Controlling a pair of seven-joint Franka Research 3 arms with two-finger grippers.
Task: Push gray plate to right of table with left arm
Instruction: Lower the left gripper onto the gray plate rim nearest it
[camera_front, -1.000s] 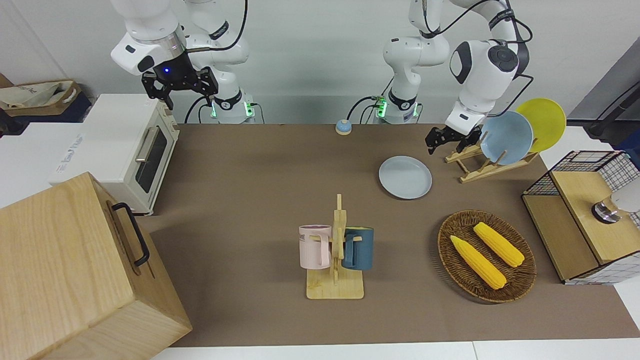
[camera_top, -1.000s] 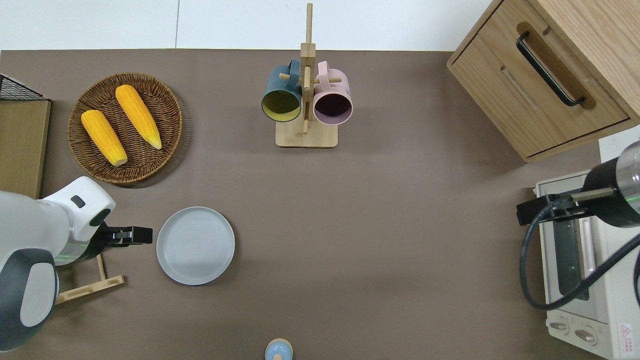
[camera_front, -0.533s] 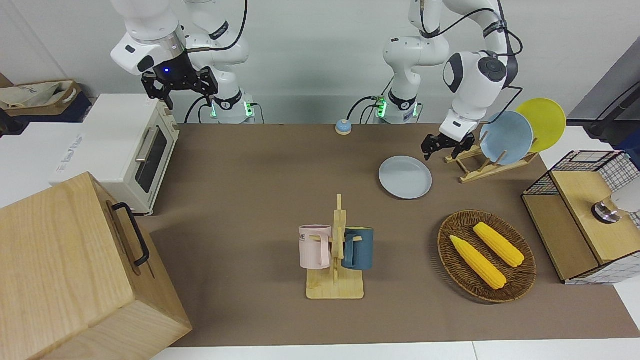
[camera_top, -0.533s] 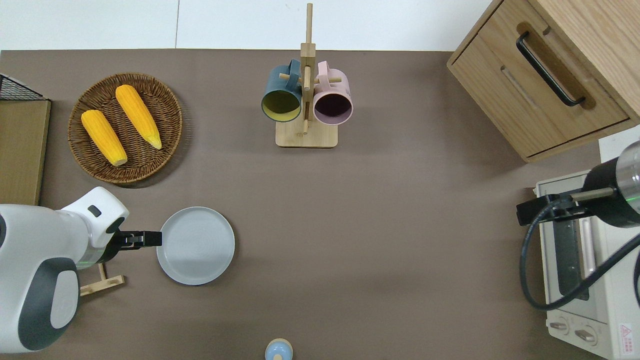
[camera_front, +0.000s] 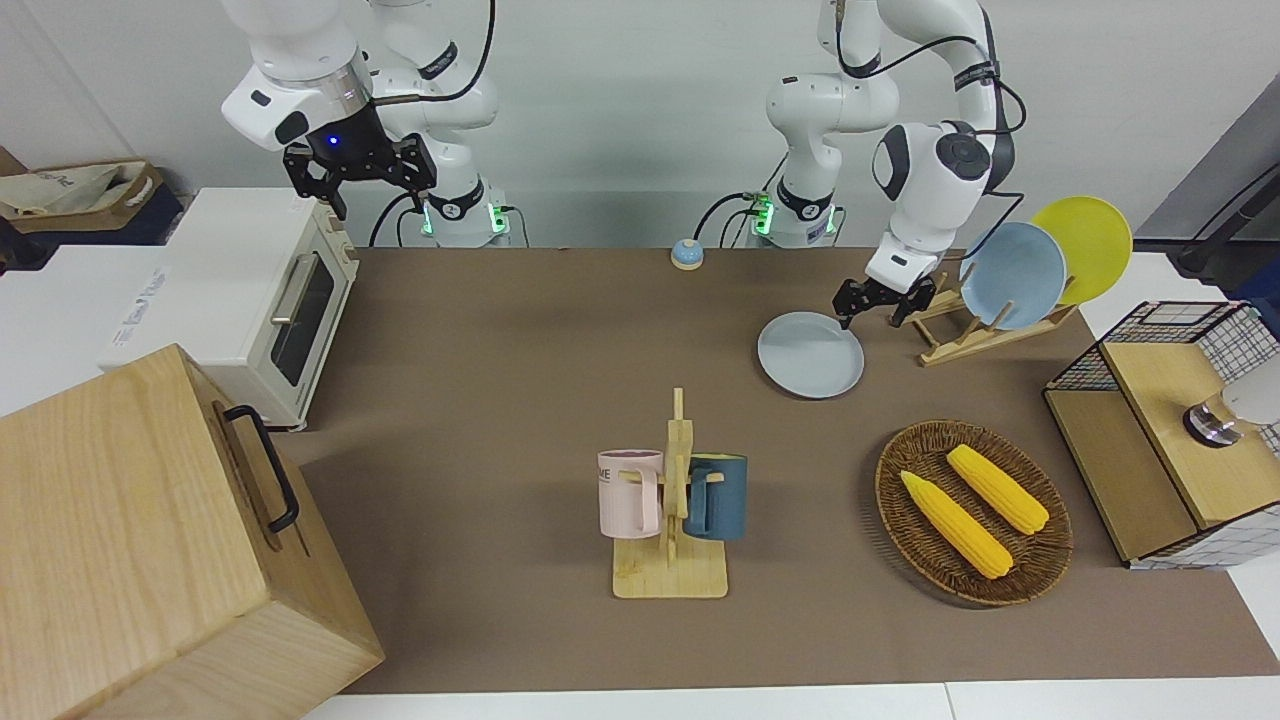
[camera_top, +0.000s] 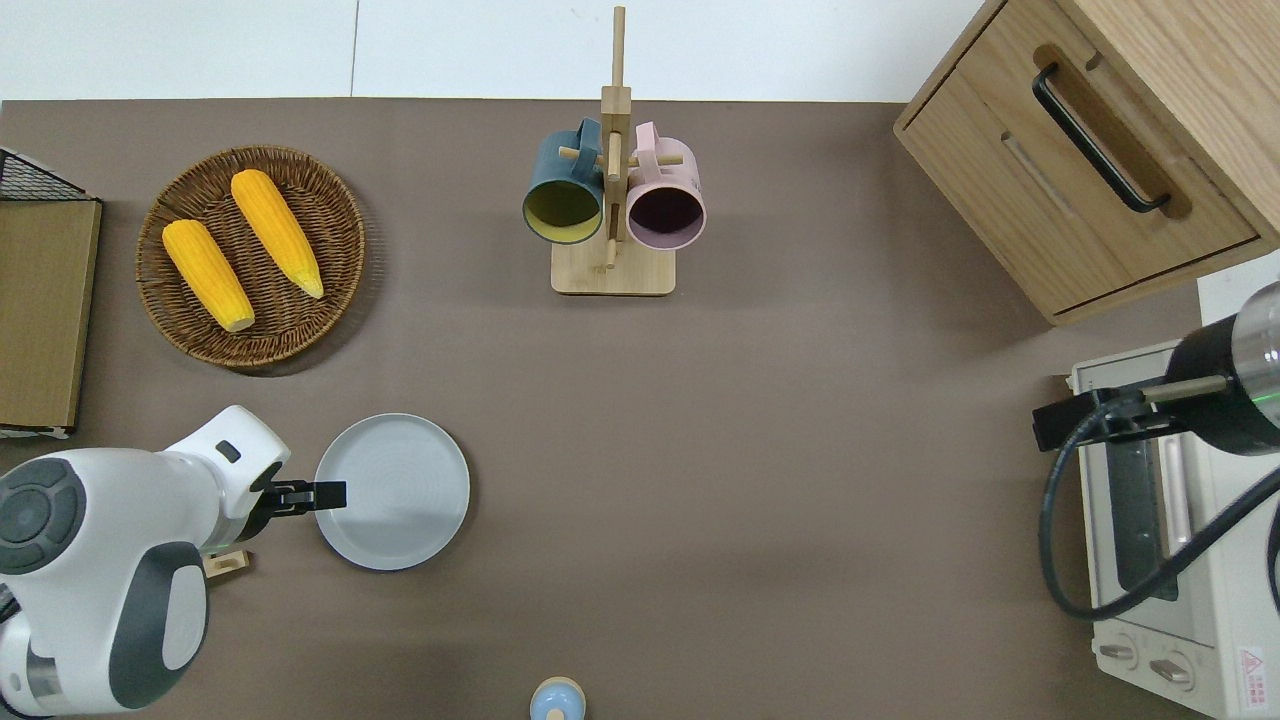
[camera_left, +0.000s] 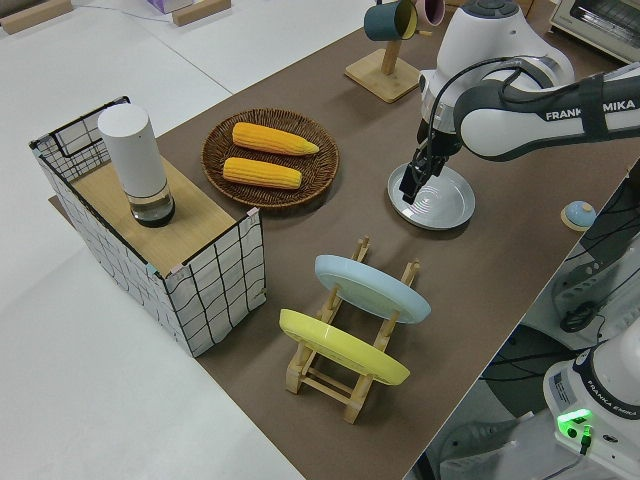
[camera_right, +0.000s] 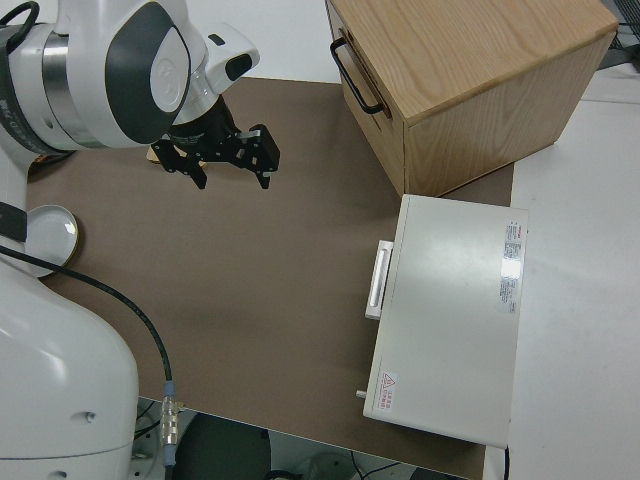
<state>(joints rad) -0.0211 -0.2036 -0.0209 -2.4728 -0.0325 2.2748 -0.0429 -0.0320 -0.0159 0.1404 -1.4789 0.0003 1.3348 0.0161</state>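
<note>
Left gripper (camera_top: 335, 494), fingers open, at gray plate (camera_top: 400, 500) rim: push low, level, toward right arm's end.

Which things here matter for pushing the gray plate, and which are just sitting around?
In the job: gray plate, left gripper at its rim, table.

Lying about: corn basket, mug stand, plate rack, toaster oven, wooden cabinet, parked right arm.

Front and overhead cameras face oppositely, sharing the whole table (camera_top: 760, 450); side cameras look along its ends.
</note>
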